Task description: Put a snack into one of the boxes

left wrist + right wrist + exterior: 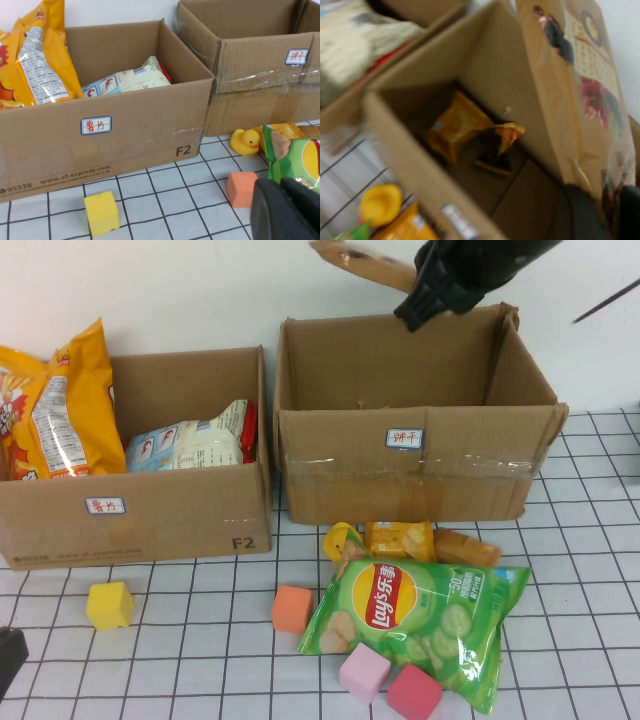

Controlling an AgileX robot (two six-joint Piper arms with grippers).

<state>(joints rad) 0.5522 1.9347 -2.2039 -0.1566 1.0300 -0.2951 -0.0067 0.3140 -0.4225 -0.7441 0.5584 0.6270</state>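
Holding a tan snack packet (362, 264) in the right gripper (425, 302), clamped on it by one end, above the back rim of the right box (415, 476). I keep it hanging over the opening so it can drop straight in. From the right wrist view the packet (577, 75) dangles lengthwise beside the inner wall, and an orange packet (454, 125) already lies on the box floor, so this looks like the right bin for it. I judge the step as nearly done: lower a bit, then release.

Left gripper (287, 212) sits parked well above the table's left front corner, out of the way; I cannot tell whether its fingers are apart. Left box (140, 515) already holds chip bags. Green chip bag (420, 625), yellow duck (245, 142) and coloured blocks remain on the table in front of the boxes
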